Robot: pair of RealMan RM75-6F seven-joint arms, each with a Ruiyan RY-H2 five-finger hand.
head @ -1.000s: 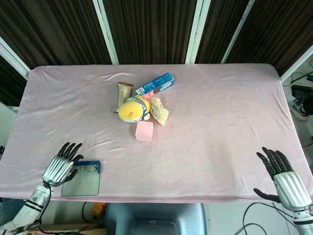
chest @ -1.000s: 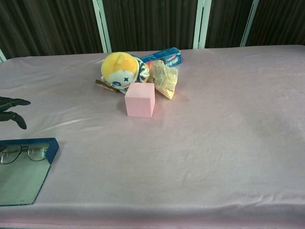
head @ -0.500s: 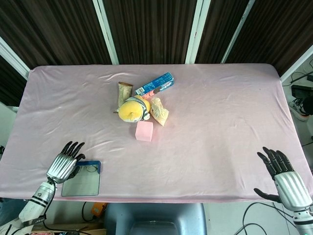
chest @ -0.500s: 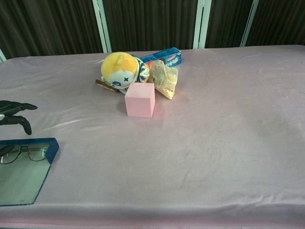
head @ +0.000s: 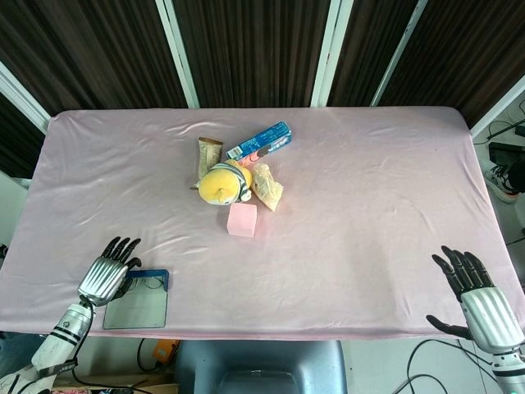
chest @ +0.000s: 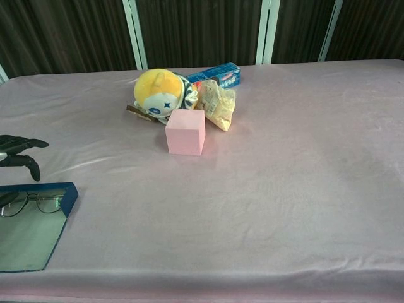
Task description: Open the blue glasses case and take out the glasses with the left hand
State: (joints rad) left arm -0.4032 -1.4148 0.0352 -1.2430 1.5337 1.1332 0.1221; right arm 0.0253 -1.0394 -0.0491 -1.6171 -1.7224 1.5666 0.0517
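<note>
Fingers (head: 121, 247) of the left hand (head: 105, 275) are spread and hold nothing, hovering just over the far left corner of the open blue case (chest: 31, 230). That case lies flat at the tabletop's (head: 369, 205) near left edge, its pale lining showing, with thin-framed glasses (chest: 28, 202) resting inside along the far rim. At the near right corner, the right hand (head: 480, 300) hangs with fingers spread, empty. A pink cube (chest: 185, 132), yellow plush (chest: 159, 92), snack bag (chest: 218, 104) and blue box (chest: 218, 74) cluster mid-table, well apart from the case, with bare pink cloth between.
</note>
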